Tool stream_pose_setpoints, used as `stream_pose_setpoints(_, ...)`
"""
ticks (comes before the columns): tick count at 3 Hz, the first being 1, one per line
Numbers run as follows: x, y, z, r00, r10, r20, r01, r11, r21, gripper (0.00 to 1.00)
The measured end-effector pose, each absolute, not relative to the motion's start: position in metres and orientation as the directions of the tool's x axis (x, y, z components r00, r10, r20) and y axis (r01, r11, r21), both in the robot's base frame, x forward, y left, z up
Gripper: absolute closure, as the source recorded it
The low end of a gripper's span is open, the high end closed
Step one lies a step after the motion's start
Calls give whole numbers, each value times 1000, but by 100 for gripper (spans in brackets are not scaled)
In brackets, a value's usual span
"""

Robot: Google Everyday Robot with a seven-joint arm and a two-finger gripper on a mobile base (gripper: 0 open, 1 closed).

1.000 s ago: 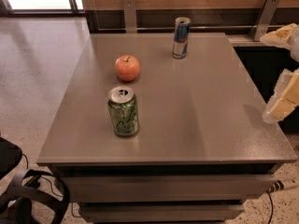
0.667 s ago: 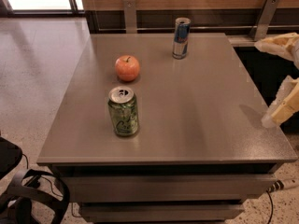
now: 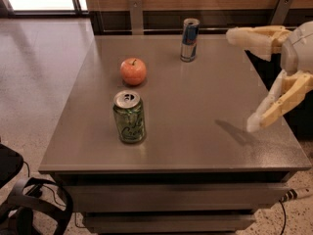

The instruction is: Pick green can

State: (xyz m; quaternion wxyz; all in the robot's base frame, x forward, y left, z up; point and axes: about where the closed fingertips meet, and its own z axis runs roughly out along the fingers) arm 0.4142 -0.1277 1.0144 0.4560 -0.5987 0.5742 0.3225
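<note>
The green can (image 3: 129, 117) stands upright on the grey table (image 3: 205, 106), near its front left. It has a green body with pale script lettering and a silver top with a pull tab. My gripper (image 3: 242, 80) is above the table's right side, well to the right of the can and apart from it. Its two pale fingers are spread wide, one high (image 3: 249, 37) and one low (image 3: 266, 112), with nothing between them.
A red apple (image 3: 133, 71) sits behind the green can. A tall slim blue-and-silver can (image 3: 189, 39) stands near the table's back edge. A wooden wall with metal brackets runs behind the table. Part of a black chair shows at the front left.
My gripper has moved left from the right edge, further in over the table's right side. The cans and apple have not moved.
</note>
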Motion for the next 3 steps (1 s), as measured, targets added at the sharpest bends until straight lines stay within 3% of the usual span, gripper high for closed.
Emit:
stream_pose_setpoints(1, 411, -85, 1051, 146, -224, -964, -982, 82, -168, 0)
stream_pose_setpoints(3, 458, -14, 1061, 99, -54, -994, -979, 175, -107, 0)
